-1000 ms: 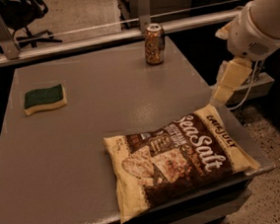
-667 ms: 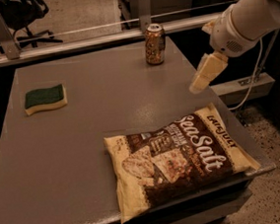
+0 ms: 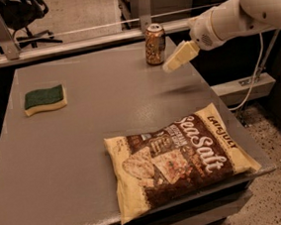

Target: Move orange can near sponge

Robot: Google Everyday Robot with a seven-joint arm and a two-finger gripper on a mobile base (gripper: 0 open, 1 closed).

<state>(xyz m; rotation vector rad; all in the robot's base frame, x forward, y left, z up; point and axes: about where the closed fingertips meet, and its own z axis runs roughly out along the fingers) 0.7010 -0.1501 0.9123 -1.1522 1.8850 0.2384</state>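
Note:
The orange can (image 3: pixel 155 44) stands upright near the far edge of the grey table (image 3: pixel 98 138), right of centre. The sponge (image 3: pixel 45 99), green top over a pale yellow base, lies flat at the table's left side, far from the can. My gripper (image 3: pixel 172 65) comes in from the right on a white arm (image 3: pixel 230 16). It hangs above the table just right of the can and a little nearer to me, not touching it.
A large brown-and-cream chip bag (image 3: pixel 177 158) lies at the table's front right, overhanging the edge. A metal rail (image 3: pixel 73 34) runs behind the table. An office chair (image 3: pixel 22 16) stands beyond it. A cable (image 3: pixel 256 73) hangs at the right.
My gripper has moved left and away from me, from beyond the table's right edge to a spot close beside the can. The can, sponge and bag have not moved.

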